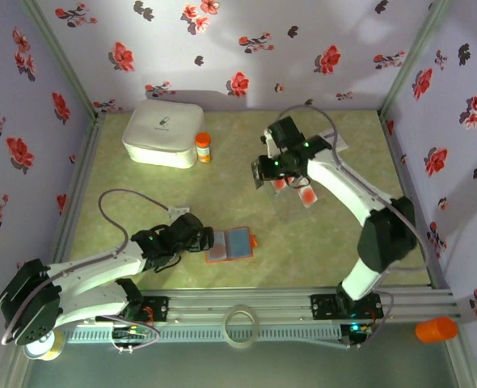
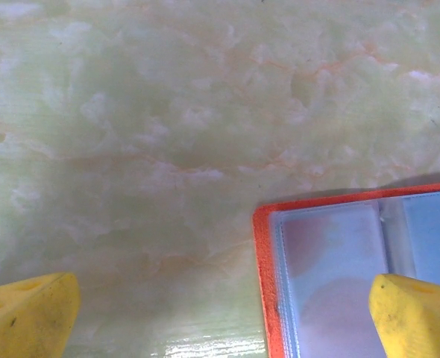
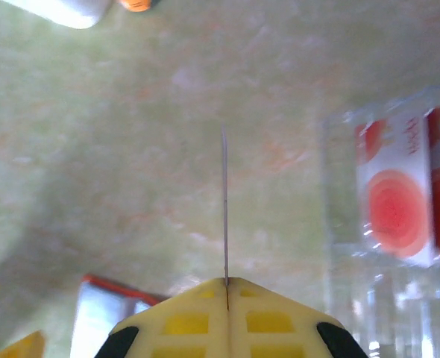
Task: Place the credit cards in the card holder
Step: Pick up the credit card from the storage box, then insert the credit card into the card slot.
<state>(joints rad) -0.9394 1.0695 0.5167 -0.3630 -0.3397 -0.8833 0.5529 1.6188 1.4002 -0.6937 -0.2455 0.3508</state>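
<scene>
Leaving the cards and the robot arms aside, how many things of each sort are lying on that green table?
White box: 1
Orange-capped bottle: 1
Orange card holder: 1
Clear plastic tray: 1
White paper or packet: 1
Total: 5

The card holder [image 2: 332, 276] runs off the right and bottom edges of the left wrist view, its pockets hazy. The card [image 3: 224, 201] pinched in the right tool [image 3: 227, 287] shows edge-on, so its face cannot be read. The credit cards [image 3: 395, 201] in the clear tray [image 3: 339, 186] are blurred and cut by the right edge; from above, the right tool covers part of them.
</scene>
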